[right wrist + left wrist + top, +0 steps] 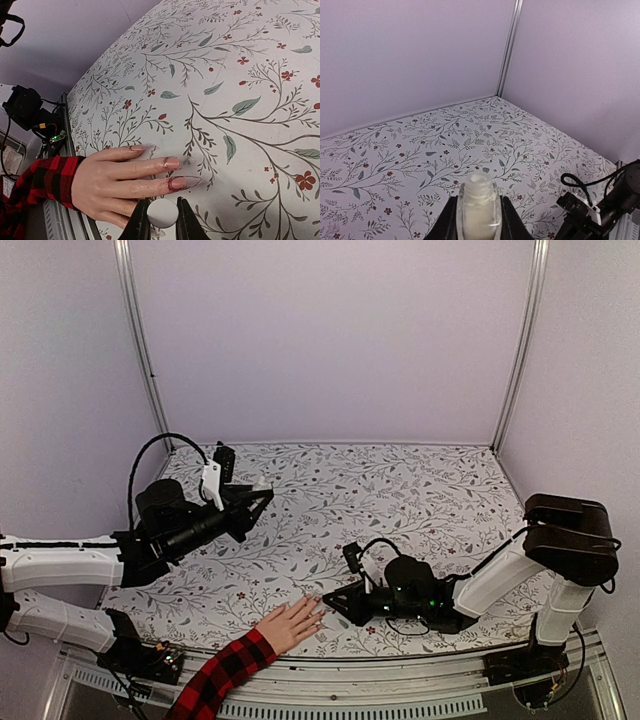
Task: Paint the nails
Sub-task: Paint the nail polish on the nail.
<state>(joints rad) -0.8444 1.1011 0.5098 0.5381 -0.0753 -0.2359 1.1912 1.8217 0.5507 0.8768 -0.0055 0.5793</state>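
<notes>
Two grippers, both clenched. My left gripper (479, 222) is clamped on a small clear bottle (479, 202) at the bottom centre of the left wrist view, with one finger against each side of the glass. The bottle stands upright and its threaded neck is uncapped. The glass looks pale and cloudy, and I cannot tell how full it is. In the overhead view that arm hangs above the table at middle left.

My right gripper (161, 220) pinches a round white cap (162, 212) at the bottom centre of the right wrist view. Whatever hangs beneath the cap is hidden.

Just above and left of the cap, a light-skinned hand (107, 182) in a red-and-black plaid sleeve (47, 180) lies palm down. Its fingers are stretched toward the right of the frame. The nails (171, 163) are long, pale and glossy, and sit in the lower middle of that view close to the cap. Reddish-brown smears mark two fingers beside them. I cannot tell whether the cap touches the hand.

A table cover (400, 490) printed with leafy sprigs and small red flowers spreads under everything. Plain lilac walls (330, 340) rise behind it, joined at metal corner posts (520, 340).
</notes>
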